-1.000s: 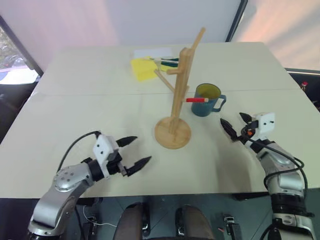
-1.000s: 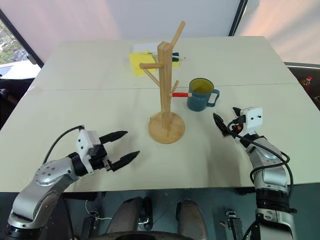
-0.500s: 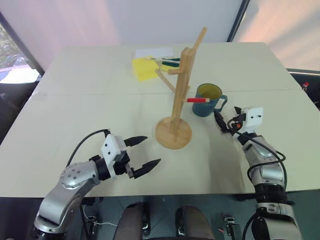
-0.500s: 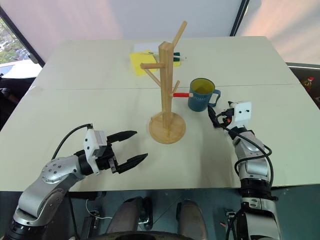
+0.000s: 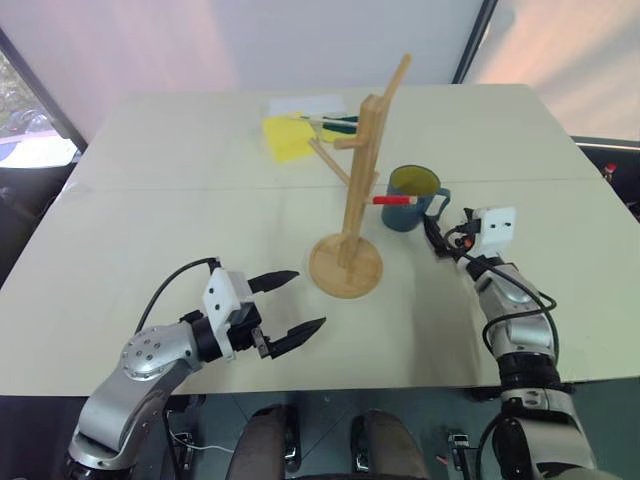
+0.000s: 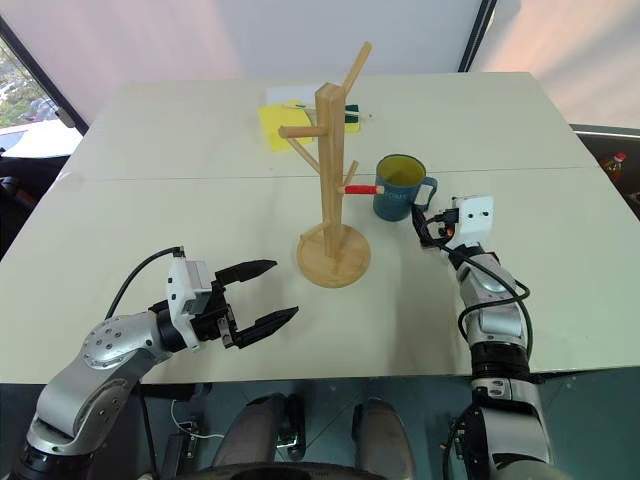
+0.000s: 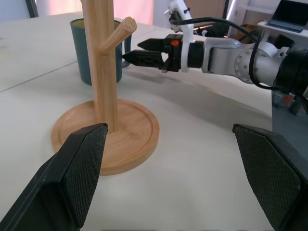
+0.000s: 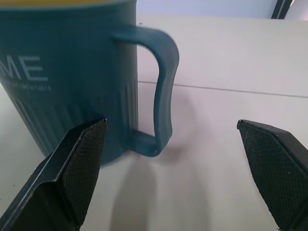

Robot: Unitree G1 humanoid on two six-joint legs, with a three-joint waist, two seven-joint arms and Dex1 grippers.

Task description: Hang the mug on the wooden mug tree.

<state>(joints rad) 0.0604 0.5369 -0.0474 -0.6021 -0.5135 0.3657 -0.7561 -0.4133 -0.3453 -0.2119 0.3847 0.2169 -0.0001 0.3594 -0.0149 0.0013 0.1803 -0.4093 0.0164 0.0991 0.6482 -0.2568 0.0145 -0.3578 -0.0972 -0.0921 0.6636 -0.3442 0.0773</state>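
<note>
The left hand (image 5: 285, 303), its black fingers spread and empty, hovers low over the pale counter (image 5: 150, 210) near the tall light-wood mug tree (image 5: 350, 215). Right of the tree's round base stands the upright dark teal mug (image 5: 412, 198), loop handle facing the right hand (image 6: 421, 222). That nearer hand, wide open, has advanced toward the handle since a second ago.

1. Looks like a lab or test room w/ office gear.
2. Big plain white table (image 5: 180, 220), two tops butted w/ a seam across.
3. Bare white wall (image 5: 300, 40) at far side, dark post (image 5: 470, 40) far right.
4. Left wrist view: shelves w/ a laptop (image 7: 291, 14) behind.
</note>
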